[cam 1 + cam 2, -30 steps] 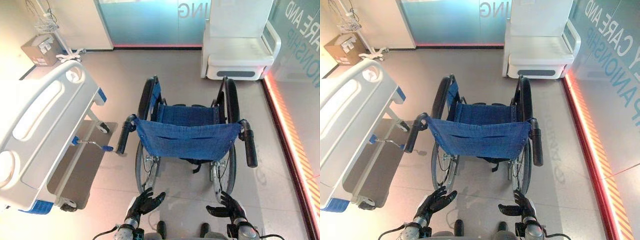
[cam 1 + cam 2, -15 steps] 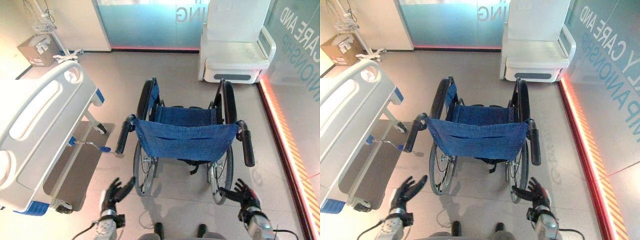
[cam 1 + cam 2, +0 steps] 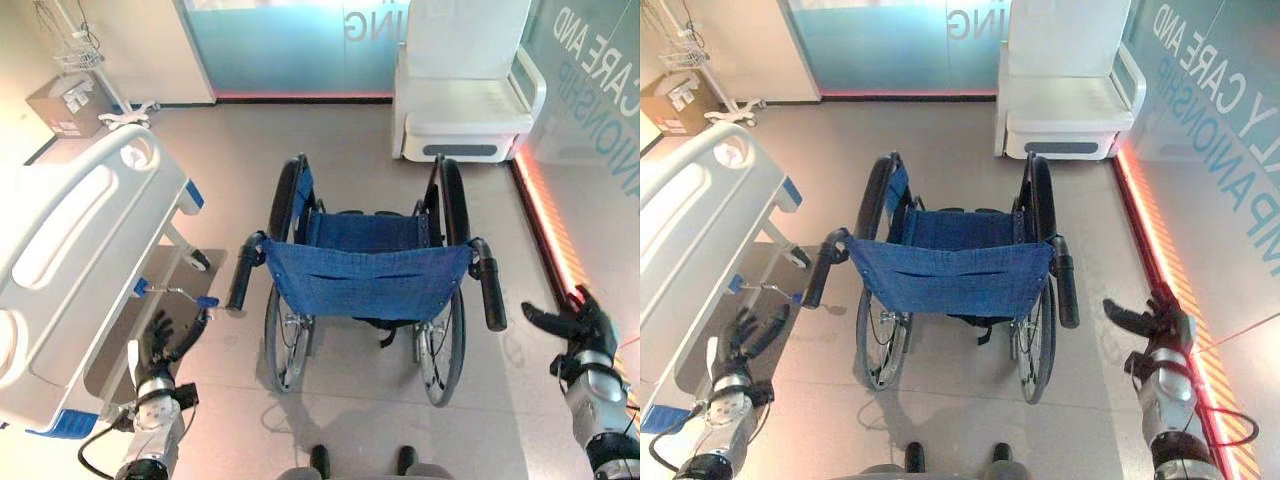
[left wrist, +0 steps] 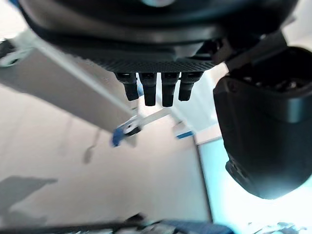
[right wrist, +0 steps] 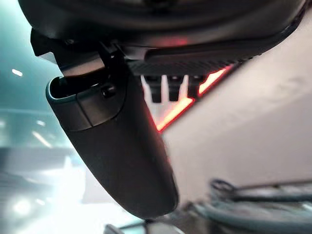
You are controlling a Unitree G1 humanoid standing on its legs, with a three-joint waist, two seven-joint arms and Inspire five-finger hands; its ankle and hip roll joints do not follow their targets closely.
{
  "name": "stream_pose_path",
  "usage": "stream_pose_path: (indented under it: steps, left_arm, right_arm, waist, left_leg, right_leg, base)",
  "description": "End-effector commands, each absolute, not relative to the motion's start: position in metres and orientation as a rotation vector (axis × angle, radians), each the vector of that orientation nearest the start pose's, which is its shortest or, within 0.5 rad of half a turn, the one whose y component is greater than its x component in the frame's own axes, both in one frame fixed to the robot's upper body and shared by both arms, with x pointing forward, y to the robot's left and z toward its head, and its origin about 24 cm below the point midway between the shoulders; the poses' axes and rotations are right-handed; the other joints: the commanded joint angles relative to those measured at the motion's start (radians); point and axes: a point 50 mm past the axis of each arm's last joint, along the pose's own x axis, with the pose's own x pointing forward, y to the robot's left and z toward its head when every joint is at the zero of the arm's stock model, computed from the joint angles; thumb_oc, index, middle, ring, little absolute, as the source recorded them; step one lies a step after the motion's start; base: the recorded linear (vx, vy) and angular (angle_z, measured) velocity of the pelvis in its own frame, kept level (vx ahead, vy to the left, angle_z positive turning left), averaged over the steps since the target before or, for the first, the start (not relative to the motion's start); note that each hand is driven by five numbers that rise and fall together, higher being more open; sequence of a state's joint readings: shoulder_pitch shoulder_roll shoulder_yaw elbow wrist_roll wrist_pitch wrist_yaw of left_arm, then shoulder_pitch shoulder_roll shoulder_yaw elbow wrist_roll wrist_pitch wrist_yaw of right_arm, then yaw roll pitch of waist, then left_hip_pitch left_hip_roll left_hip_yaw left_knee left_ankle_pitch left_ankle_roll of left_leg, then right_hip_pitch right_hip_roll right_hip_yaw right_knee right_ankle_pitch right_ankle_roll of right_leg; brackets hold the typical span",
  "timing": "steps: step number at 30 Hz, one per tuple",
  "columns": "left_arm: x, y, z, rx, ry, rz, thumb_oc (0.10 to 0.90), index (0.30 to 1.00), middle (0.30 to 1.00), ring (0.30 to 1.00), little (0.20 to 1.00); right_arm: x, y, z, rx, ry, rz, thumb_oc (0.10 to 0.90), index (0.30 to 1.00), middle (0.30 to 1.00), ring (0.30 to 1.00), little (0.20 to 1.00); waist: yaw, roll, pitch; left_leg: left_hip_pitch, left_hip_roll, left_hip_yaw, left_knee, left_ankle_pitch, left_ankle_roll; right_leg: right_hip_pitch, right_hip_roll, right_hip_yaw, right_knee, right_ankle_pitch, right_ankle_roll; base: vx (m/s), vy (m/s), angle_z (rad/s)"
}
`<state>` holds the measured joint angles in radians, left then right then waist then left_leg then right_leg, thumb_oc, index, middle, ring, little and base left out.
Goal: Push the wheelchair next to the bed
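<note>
Wheelchair [image 3: 372, 280] on grey floor, mid-room; bed [image 3: 70, 260] at robot's left, well apart from it.

Left hand [image 3: 165, 340]: fingers spread straight, empty, raised near the bed's lower frame, clear of the chair's left push handle [image 3: 241, 276]. Right hand [image 3: 572, 322]: fingers splayed, empty, out beside the red floor strip [image 3: 552, 225], apart from the right push handle [image 3: 490, 290]. Head views add white armchair [image 3: 465, 95], cardboard box [image 3: 65, 103]. Left wrist view adds blue-tipped crank [image 4: 127, 127] under the bed, past the fingertips [image 4: 156, 92].
</note>
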<state>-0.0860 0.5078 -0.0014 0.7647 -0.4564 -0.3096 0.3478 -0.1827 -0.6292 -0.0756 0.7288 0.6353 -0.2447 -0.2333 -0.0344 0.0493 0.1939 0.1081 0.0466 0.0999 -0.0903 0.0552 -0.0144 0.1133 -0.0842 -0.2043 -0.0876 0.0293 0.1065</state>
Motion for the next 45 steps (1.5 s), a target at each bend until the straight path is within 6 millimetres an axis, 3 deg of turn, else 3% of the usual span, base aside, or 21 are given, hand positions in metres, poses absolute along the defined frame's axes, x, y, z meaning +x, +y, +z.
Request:
stream_pose_path:
  steps: [1, 8, 14, 18, 24, 32, 38, 45]
  left_arm:
    - [0.265, 0.354, 0.078, 0.101, -0.188, 0.708, 0.800, 0.900, 0.900, 0.900, 0.900]
    - [0.285, 0.328, 0.141, 0.088, -0.462, 0.465, 0.800, 0.900, 0.900, 0.900, 0.900]
    - [0.277, 0.292, 0.164, 0.135, -0.583, 0.133, 0.800, 0.900, 0.900, 0.900, 0.900]
    - [0.268, 0.287, 0.160, 0.185, -0.585, 0.064, 0.800, 0.900, 0.900, 0.900, 0.900]
    - [0.255, 0.290, 0.138, 0.358, -0.405, -0.052, 0.800, 0.900, 0.900, 0.900, 0.900]
    - [0.248, 0.308, 0.117, 0.659, -0.154, -0.081, 0.800, 0.900, 0.900, 0.900, 0.900]
    - [0.249, 0.316, 0.112, 0.735, -0.086, -0.049, 0.800, 0.900, 0.900, 0.900, 0.900]
    - [0.259, 0.308, 0.101, 0.699, -0.034, -0.077, 0.800, 0.900, 0.900, 0.900, 0.900]
  right_arm:
    - [0.277, -0.375, 0.136, -0.026, -0.331, -0.742, 0.800, 0.900, 0.900, 0.900, 0.900]
    - [0.281, -0.350, 0.188, 0.062, -0.586, -0.617, 0.800, 0.900, 0.900, 0.900, 0.900]
    - [0.272, -0.312, 0.178, -0.018, -0.594, -0.353, 0.800, 0.900, 0.900, 0.900, 0.900]
    - [0.266, -0.300, 0.168, -0.053, -0.580, -0.273, 0.800, 0.900, 0.900, 0.900, 0.900]
    - [0.255, -0.284, 0.157, -0.073, -0.534, -0.135, 0.800, 0.900, 0.900, 0.900, 0.900]
    - [0.246, -0.268, 0.167, -0.053, -0.577, 0.014, 0.800, 0.900, 0.900, 0.900, 0.900]
    - [0.247, -0.259, 0.167, -0.073, -0.554, 0.075, 0.800, 0.900, 0.900, 0.900, 0.900]
    - [0.250, -0.254, 0.173, -0.092, -0.582, 0.068, 0.800, 0.900, 0.900, 0.900, 0.900]
  waist:
    - [0.011, -0.017, -0.012]
    - [0.012, -0.024, -0.006]
    - [0.015, -0.026, -0.008]
    - [0.015, -0.026, -0.010]
    - [0.010, -0.022, -0.006]
    - [0.002, -0.014, 0.002]
    - [-0.001, -0.009, 0.001]
    - [-0.007, -0.009, 0.007]
  left_leg:
    - [-0.012, -0.066, 0.011, 0.051, -0.108, 0.045]
    - [-0.023, -0.065, 0.004, 0.055, -0.107, 0.043]
    - [-0.027, -0.066, -0.002, 0.045, -0.099, 0.048]
    - [-0.029, -0.065, 0.001, 0.044, -0.097, 0.050]
    - [-0.035, -0.060, 0.011, 0.044, -0.091, 0.050]
    - [-0.049, -0.060, 0.018, 0.056, -0.086, 0.049]
    - [-0.055, -0.063, 0.020, 0.061, -0.084, 0.048]
    - [-0.063, -0.064, 0.028, 0.073, -0.086, 0.049]
  right_leg:
    - [-0.078, -0.002, 0.029, 0.139, -0.079, -0.027]
    - [-0.080, 0.000, 0.031, 0.137, -0.079, -0.026]
    - [-0.084, 0.003, 0.035, 0.131, -0.074, -0.023]
    - [-0.088, 0.005, 0.038, 0.131, -0.072, -0.021]
    - [-0.094, 0.007, 0.040, 0.129, -0.068, -0.017]
    - [-0.103, 0.009, 0.041, 0.127, -0.060, -0.012]
    - [-0.106, 0.010, 0.044, 0.125, -0.058, -0.011]
    - [-0.114, 0.010, 0.048, 0.133, -0.056, -0.009]
  base:
    - [-0.02, -0.022, 0.04]
    - [-0.01, -0.011, 0.01]
    - [0.00, 0.000, 0.00]
    - [0.00, 0.000, 0.00]
    - [0.00, 0.000, -0.01]
    - [0.00, 0.000, 0.00]
    - [0.00, 0.000, 0.00]
    - [0.00, 0.000, 0.00]
